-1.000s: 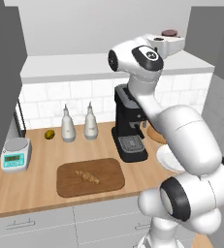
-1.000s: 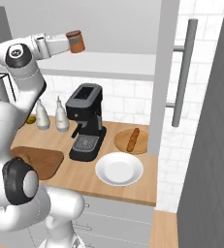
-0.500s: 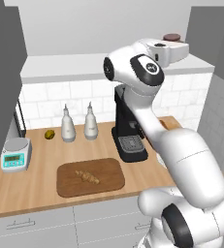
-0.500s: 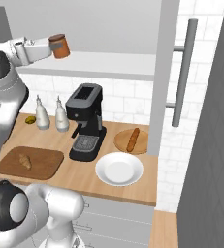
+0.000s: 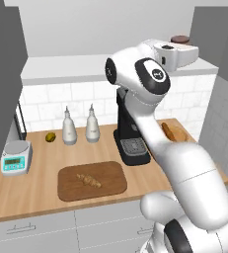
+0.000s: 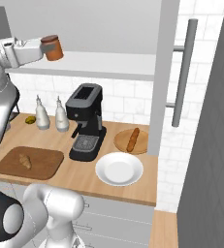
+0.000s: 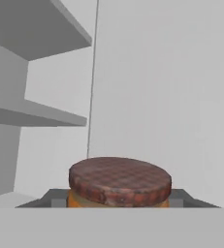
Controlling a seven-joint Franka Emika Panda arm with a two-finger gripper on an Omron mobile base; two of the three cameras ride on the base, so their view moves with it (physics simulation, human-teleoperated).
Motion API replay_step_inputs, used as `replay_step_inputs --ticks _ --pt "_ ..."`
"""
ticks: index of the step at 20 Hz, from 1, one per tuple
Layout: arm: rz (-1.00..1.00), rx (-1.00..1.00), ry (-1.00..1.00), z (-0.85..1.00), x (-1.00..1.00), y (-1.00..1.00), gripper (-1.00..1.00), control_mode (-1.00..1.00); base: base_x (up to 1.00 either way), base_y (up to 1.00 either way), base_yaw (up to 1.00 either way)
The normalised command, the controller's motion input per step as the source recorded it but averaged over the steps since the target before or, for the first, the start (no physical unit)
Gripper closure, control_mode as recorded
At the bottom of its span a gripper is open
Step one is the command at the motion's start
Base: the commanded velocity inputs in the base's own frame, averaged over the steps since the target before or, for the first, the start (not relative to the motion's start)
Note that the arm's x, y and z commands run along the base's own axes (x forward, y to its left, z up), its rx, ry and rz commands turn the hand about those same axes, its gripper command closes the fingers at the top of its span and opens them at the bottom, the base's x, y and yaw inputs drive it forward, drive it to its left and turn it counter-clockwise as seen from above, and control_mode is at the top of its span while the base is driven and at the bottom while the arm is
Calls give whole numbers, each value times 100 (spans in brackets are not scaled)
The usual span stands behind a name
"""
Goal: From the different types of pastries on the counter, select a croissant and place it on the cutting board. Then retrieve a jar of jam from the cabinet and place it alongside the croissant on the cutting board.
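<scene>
My tool (image 6: 49,48) grasps the jar of jam (image 6: 52,47) high at the cabinet shelf. I should keep it upright, lowering toward seven o'clock, beside the croissant (image 6: 24,161) on the cutting board (image 6: 44,164).

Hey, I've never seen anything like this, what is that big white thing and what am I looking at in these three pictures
The white thing is a robot arm in a computer-rendered kitchen. Two pictures come from cameras behind it, left and right; the third looks along its hand.

Its gripper is up at the open cabinet, closed on a jar of jam with orange contents and a brown lid.

On the counter below: a dark cutting board with a croissant on it, two white bottles, a black coffee machine, a white plate, a stick-shaped pastry on a round wooden plate, and a small scale.
</scene>
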Motion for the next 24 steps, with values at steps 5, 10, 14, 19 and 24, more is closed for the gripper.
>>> replay_step_inputs --ticks 5,10,14,19,24 --pt "0 19 4 14 -32 29 100 -100 0 0 0" --pt "0 25 6 1 -11 43 100 -100 0 0 0" --pt "1 17 0 -12 -6 14 100 -100 0 0 0" --pt "0 0 0 -35 -3 3 100 -100 0 0 0" --pt "2 0 0 -65 -10 0 100 -100 0 0 0"
